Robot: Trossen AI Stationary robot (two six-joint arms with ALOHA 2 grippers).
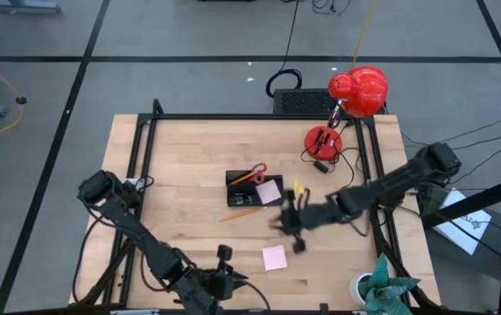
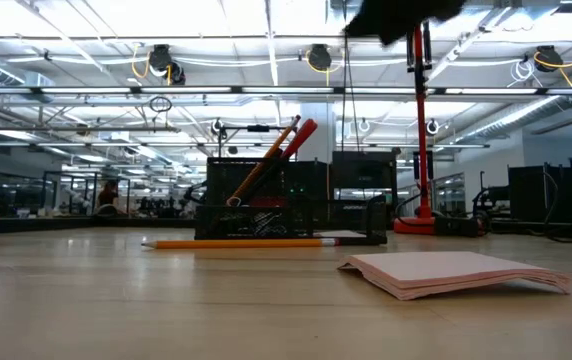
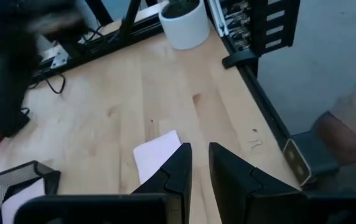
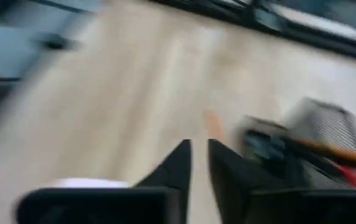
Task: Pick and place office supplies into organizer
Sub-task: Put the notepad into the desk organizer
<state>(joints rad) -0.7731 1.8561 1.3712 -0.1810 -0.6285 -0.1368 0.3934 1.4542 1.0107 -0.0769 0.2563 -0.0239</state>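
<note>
The black mesh organizer (image 1: 249, 187) stands mid-table. Red-handled scissors (image 1: 256, 172) and an orange pencil lean in its taller section (image 2: 266, 160), and a pink pad (image 1: 270, 192) lies in it. Another orange pencil (image 1: 242, 213) lies flat on the table before it (image 2: 236, 243). A pink sticky-note pad (image 1: 274, 256) rests flat nearer the near edge (image 2: 456, 273). A small yellow piece (image 1: 299, 186) is on my right arm. My right gripper (image 1: 289, 224), blurred, hovers above the table between organizer and pad, fingers shut (image 4: 199, 149), holding nothing. My left gripper (image 3: 200, 152) waits slightly open by the near edge (image 1: 224, 261).
A red lamp with a round base (image 1: 323, 140) and its cable stand at the far right. A white pot with a green plant (image 1: 382, 284) sits at the near right corner (image 3: 184, 25). Black frame rails (image 1: 145, 157) run along the table's left, far and right edges.
</note>
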